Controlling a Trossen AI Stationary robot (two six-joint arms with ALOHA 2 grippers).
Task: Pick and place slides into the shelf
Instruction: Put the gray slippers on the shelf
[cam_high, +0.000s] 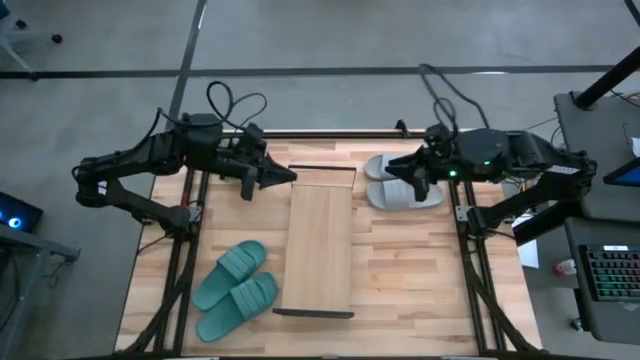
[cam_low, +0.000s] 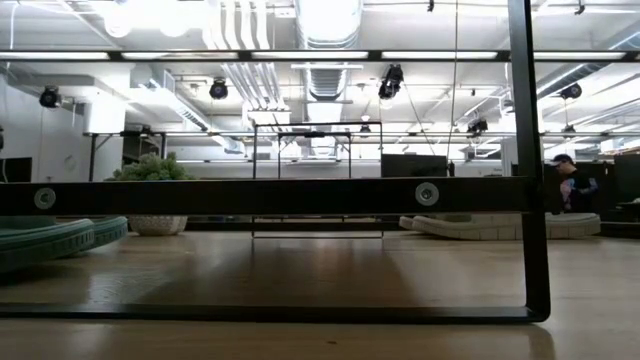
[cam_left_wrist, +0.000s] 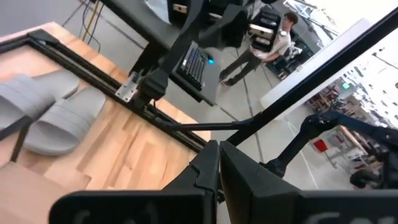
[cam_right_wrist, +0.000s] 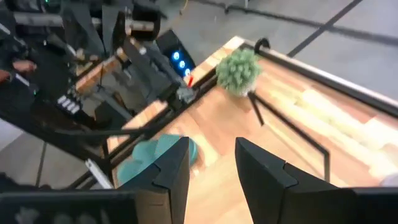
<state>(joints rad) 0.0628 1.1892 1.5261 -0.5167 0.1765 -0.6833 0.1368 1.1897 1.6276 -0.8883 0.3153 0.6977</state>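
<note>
Two light grey slides (cam_high: 400, 185) lie side by side, soles down, on the wooden table at the far right; the left wrist view shows them too (cam_left_wrist: 53, 115). The teal-green pair (cam_high: 235, 290) lies at the near left. The shelf (cam_high: 320, 245), a light plank with black end frames, stands lengthwise in the middle. My right gripper (cam_right_wrist: 211, 168) hangs open, high over the grey slides (cam_high: 405, 172), its fingers pointing toward the table's left. My left gripper (cam_left_wrist: 217, 165) is shut on nothing, in the air near the shelf's far end (cam_high: 278, 178). Neither gripper shows in the low view.
A small green plant (cam_right_wrist: 238, 71) in a white pot (cam_low: 157, 225) stands at the table's far left corner. Black frame rails (cam_high: 190, 250) run along both table sides. A keyboard (cam_high: 610, 275) sits on a desk to the right. A person (cam_low: 565, 182) stands in the room beyond.
</note>
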